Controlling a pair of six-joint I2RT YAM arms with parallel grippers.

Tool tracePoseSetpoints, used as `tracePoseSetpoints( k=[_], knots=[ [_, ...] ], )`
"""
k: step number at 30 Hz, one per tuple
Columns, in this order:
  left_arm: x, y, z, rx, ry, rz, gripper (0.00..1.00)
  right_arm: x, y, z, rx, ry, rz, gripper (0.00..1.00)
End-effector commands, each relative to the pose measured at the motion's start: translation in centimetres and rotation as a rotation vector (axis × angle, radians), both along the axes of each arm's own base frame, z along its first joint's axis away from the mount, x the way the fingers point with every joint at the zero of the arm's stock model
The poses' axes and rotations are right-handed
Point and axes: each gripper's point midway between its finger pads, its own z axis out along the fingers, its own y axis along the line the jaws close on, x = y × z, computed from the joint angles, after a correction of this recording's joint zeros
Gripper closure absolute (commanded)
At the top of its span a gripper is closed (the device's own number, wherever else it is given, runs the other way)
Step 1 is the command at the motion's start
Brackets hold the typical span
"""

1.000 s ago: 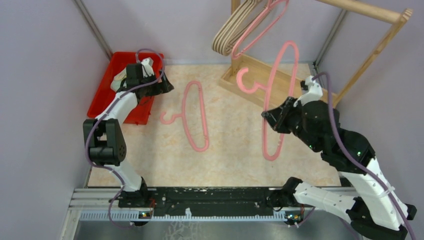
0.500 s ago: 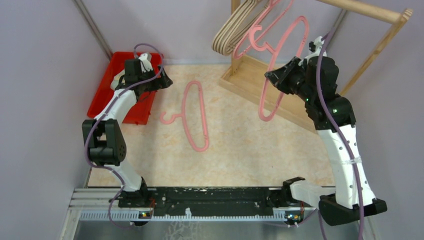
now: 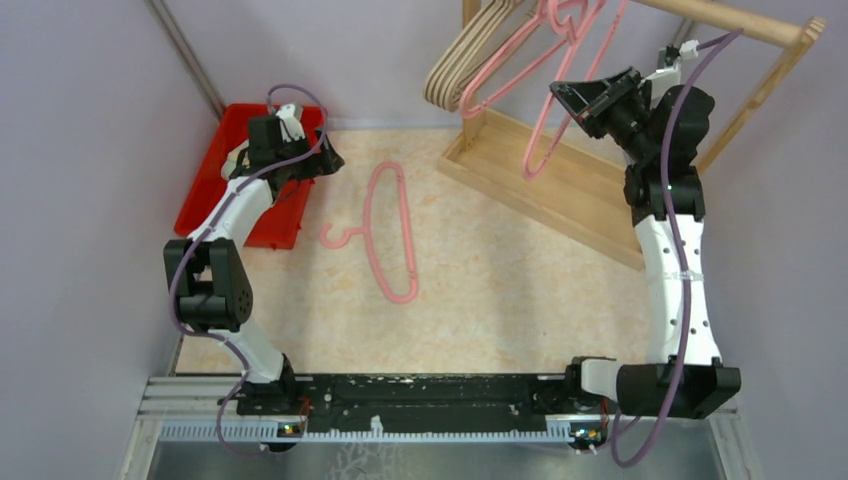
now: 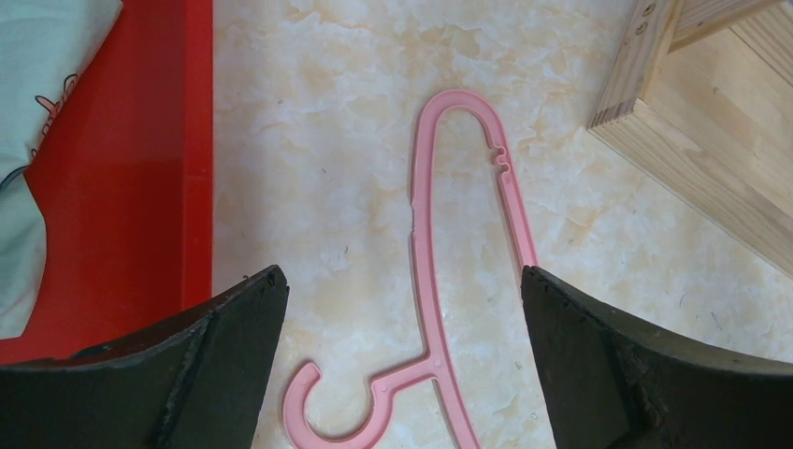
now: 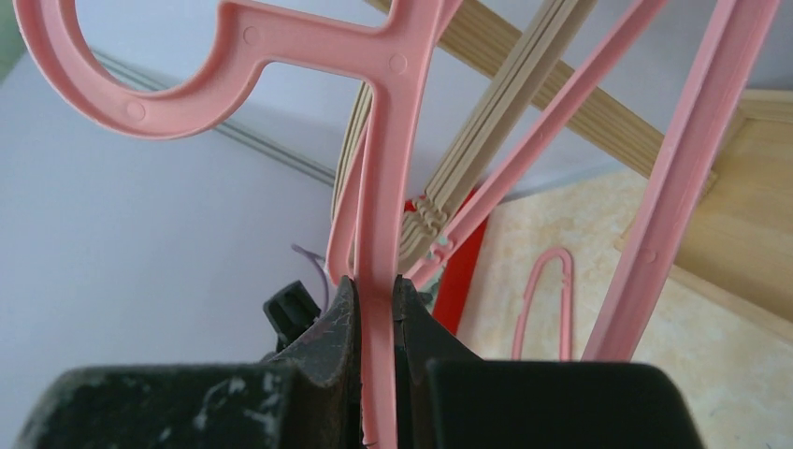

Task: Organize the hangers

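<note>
The raised pink hanger [image 5: 383, 178] stands hook-up, its long axis near level, beside the beige hangers [image 3: 460, 65] on the wooden rack [image 3: 560, 195]. The right gripper [image 5: 376, 292] is clamped on its long bar. The flat pink hanger [image 4: 421, 271] lies lengthwise away from the arms on the marbled table [image 3: 500, 290] (hook toward the red bin [image 3: 205, 190]), below the wide-spread left gripper [image 4: 402, 278].

I count 3 pink hangers: flat one [image 3: 392, 235], raised one [image 5: 379, 178], hung one [image 3: 468, 104] | beige hangers [image 3: 447, 80]: tight bunch, I can't separate them | 1 red bin [image 3: 205, 178] | 1 wooden rack [image 3: 560, 195]
</note>
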Motion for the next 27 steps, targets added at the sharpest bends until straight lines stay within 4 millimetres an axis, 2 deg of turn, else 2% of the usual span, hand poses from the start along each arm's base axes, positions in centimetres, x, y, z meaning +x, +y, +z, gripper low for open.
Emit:
tracePoseSetpoints(
  k=[1,7,15,27],
  knots=[
    [0.9,0.1,1.4,0.022,-0.050,-0.010,0.00,1.7,-0.1,3.2,0.102,-0.135,0.056,1.00],
    [1.1,0.9,0.9,0.027,-0.040,-0.006,0.00,5.0,-0.6,3.3,0.172,-0.164,0.049,1.00],
    [1.5,1.5,-0.1,0.024,-0.026,0.000,0.00,7.7,-1.2,4.4,0.195,-0.210,0.021,1.00],
    [1.9,2.1,-1.2,0.028,0.000,0.005,0.00,13.6,-2.1,0.5,0.222,-0.122,-0.021,1.00]
  ],
)
